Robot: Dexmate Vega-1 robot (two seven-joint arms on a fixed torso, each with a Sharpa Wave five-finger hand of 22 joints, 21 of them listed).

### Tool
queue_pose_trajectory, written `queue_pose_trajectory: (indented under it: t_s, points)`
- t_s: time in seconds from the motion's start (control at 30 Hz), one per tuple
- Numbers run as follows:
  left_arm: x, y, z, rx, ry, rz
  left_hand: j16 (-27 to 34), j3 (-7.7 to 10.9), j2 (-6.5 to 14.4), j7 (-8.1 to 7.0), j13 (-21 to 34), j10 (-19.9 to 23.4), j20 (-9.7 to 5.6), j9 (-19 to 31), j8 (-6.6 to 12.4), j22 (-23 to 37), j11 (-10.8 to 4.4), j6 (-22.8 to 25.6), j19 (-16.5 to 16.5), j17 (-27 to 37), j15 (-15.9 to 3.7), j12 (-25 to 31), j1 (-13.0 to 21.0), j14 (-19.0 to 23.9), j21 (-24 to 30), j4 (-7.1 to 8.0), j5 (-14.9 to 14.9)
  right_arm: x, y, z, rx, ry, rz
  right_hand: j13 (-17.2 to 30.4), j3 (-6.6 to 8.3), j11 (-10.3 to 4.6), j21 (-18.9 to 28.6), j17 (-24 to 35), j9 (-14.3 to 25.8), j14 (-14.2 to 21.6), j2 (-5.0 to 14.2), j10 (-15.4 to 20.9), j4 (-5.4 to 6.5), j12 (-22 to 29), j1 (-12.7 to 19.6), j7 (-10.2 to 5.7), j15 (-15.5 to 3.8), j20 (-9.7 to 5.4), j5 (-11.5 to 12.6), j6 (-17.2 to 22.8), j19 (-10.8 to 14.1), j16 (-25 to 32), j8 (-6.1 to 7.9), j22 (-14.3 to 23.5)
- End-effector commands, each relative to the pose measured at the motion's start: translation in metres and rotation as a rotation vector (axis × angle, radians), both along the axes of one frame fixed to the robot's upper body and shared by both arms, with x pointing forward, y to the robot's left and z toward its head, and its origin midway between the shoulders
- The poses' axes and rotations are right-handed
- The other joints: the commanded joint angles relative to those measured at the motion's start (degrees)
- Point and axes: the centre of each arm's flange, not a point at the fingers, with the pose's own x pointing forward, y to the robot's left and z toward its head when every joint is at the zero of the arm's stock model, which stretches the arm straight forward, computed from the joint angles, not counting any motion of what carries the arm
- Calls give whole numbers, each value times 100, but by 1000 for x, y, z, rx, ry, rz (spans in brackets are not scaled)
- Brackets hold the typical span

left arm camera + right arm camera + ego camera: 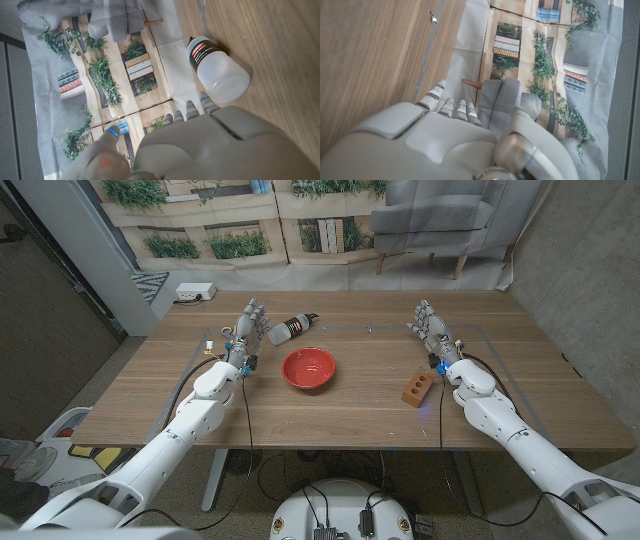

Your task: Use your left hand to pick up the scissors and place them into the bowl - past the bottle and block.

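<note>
Both hands, left hand [248, 330] and right hand [432, 330], spread empty; bottle [290, 330] beside left, bowl [308, 367] between.

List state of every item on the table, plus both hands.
Left hand: open, holding nothing, beside the bottle.
Right hand: open, holding nothing.
Bottle: lying on its side, cap on.
Red bowl: upright, empty.
Brick-coloured block: lying on the table, apart from both hands.
Scissors: partly visible behind the left hand.

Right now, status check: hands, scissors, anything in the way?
Left hand and right hand open, holding nothing. Scissors partly visible behind left hand. Red bowl mid-table; bottle lying beside left hand; block near right hand.
</note>
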Motion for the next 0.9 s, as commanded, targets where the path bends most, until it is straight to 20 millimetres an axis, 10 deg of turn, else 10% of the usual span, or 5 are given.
queue_pose_trajectory:
  t_s: [0.03, 0.3, 0.6, 0.9]
  points:
    - [-6, 4, 1, 36, -18, 62, 96, 18, 380, -137, 28, -1471, 292, 28, 78, 25, 137, -1100, -772, 17, 229, 81, 74, -1240, 39, -54, 20, -1, 0, -1, 0, 0, 2, 11, 41, 47, 34, 30, 19, 15, -4, -8, -10, 19, 27, 23, 58, -5, 38, 1, 33, 33, 33, 13]
    - [-14, 6, 4, 62, -30, 182, 141, 97, 245, -207, 64, -1197, 627, 44, 142, 33, 296, -868, -699, 13, 569, 194, 382, -945, 24, -367, -38, 0, 2, -3, -5, 5, 12, 11, 42, 52, 34, 30, 19, 24, -7, 12, -12, 24, 22, 38, 63, -5, 35, 12, 36, 35, 36, 13]
    - [-23, 9, 9, 93, -28, 324, 289, 361, 154, -74, 135, -679, 644, 72, 222, 63, 442, -400, -498, 87, 561, 362, 1058, -188, 48, -1050, -134, 1, 2, -4, -12, 3, 21, 11, 43, 56, 36, 29, 19, 44, -12, 49, -16, 34, 16, 40, 85, -7, 32, 29, 44, 40, 40, 13]
    - [-32, 11, 17, 127, -25, 446, 323, 444, 104, 72, 178, -326, 618, 89, 278, 85, 522, -62, -417, 139, 516, 478, 1361, 43, 63, -1393, -137, 2, 5, -3, -37, 0, 28, 11, 45, 52, 40, 29, 19, 67, -18, 73, -22, 36, 11, 63, 105, -8, 27, 57, 59, 44, 47, 13]
